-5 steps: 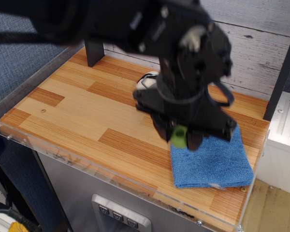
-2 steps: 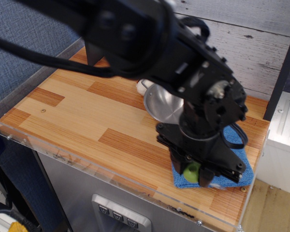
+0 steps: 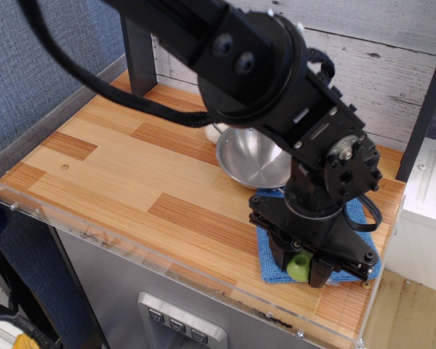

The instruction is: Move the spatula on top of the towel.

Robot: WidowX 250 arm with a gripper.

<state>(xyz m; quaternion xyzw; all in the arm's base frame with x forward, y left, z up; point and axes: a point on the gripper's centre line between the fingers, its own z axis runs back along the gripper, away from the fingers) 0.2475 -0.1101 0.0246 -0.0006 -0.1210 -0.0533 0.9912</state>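
Spatula held low over towel, near front edge of worktop point(image 3: 116, 182).
Fingers point(image 3: 319, 271) clenched on the spatula point(image 3: 299, 267) by its lime-green handle, over the blue towel point(image 3: 272, 265); steel bowl point(image 3: 253, 157) sits behind.

- The spatula point(image 3: 299, 267): only its green handle end shows between the fingers point(image 3: 320, 274); the blade is hidden.
- The towel point(image 3: 271, 251), lower right, is mostly covered by the gripper point(image 3: 300, 270).
- The steel bowl point(image 3: 251, 160) is partly hidden behind the arm.
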